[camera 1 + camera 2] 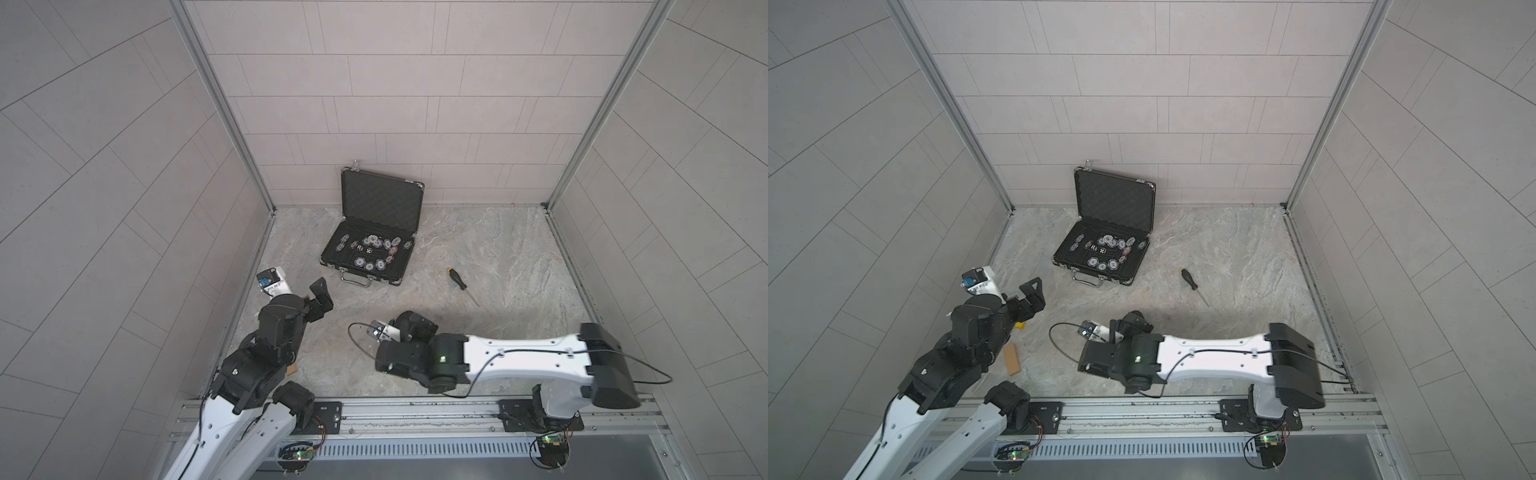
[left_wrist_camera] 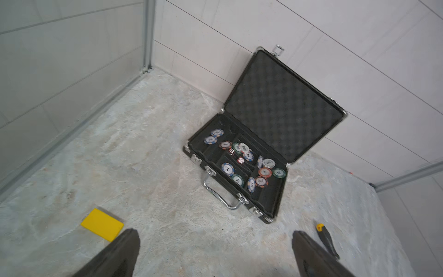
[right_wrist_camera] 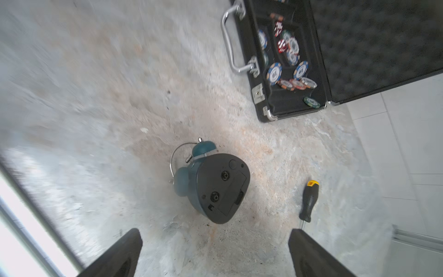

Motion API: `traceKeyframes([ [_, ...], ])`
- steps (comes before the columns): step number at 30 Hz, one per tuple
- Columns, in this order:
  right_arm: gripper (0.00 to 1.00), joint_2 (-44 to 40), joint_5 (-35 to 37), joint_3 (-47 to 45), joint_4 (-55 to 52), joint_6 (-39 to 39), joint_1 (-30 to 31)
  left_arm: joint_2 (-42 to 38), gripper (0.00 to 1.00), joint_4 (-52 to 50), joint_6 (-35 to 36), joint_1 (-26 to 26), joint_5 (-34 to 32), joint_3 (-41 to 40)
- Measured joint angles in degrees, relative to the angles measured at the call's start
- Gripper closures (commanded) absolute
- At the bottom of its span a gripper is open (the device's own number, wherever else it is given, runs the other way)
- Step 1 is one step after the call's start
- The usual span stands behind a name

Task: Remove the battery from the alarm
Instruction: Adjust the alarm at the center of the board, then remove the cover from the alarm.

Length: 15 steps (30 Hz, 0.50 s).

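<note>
**Alarm face-down, nothing gripped**

The alarm [image 3: 213,182] lies dial-down, presenting its dark back to the right gripper [image 3: 214,237], whose jaws are wide apart and empty near it. No battery shows; it is likely inside, as the cover [image 3: 233,189] seems to be on. The left gripper [image 2: 213,237] gapes idle too. A screwdriver [image 3: 309,200] lies just beside the alarm. The case [image 3: 260,96] is close by too, with open room elsewhere.

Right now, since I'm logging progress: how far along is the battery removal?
Done: alarm lies face-down, back up. In hand: nothing; right fingers hover open by it, left fingers open too. Left: its cover looks shut, battery unseen, yet to come out.
</note>
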Motion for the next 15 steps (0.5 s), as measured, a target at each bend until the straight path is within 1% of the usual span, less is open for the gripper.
traceKeyframes([
  [2, 0.08, -10.29, -5.73, -4.59, 4.46, 0.02, -7.78, -0.17, 0.0, 2.99, 0.15, 0.02, 6.29, -1.81],
  [3, 0.08, -15.3, -8.52, -7.8, 7.5, -0.22, -13.86, -0.09, 0.0, 4.98, 0.02, 0.02, 9.64, -3.23],
  [4, 0.06, -19.26, -11.04, -11.02, 10.54, -0.48, -19.91, 0.26, 0.0, 6.69, -0.48, 0.02, 13.29, -4.76],
  [6, 0.05, -24.41, -17.4, -17.77, 15.28, -0.63, -32.46, 2.01, 0.0, 10.71, -2.1, 0.02, 19.78, -8.37],
  [7, 0.05, -25.14, -21.07, -19.76, 16.06, -0.66, -37.7, 3.69, 0.0, 12.68, -3.21, 0.02, 23.12, -10.12],
  [9, 0.14, -21.64, -30.42, -20.57, 16.33, -0.39, -46.8, 8.02, 0.0, 16.5, -5.14, 0.0, 29.11, -13.11],
  [10, 0.22, -18.05, -36.2, -19.56, 16.15, -0.11, -50.42, 10.05, 0.0, 17.84, -6.01, -0.09, 31.63, -14.08],
  [11, 0.28, -13.55, -41.81, -17.92, 15.63, 0.17, -53.0, 12.61, 0.01, 18.99, -6.95, -0.28, 34.27, -14.82],
  [12, 0.34, -9.01, -46.73, -16.5, 15.41, 0.2, -54.29, 15.04, 0.01, 19.69, -7.54, -0.76, 36.13, -15.23],
  [13, 0.37, -4.17, -51.93, -15.28, 15.45, 0.59, -54.82, 17.62, 0.04, 20.13, -8.07, -1.27, 38.1, -15.32],
  [15, 0.38, 2.4, -59.45, -14.8, 15.54, 1.36, -53.55, 21.84, 0.09, 21.03, -8.52, -2.56, 41.48, -15.23],
])
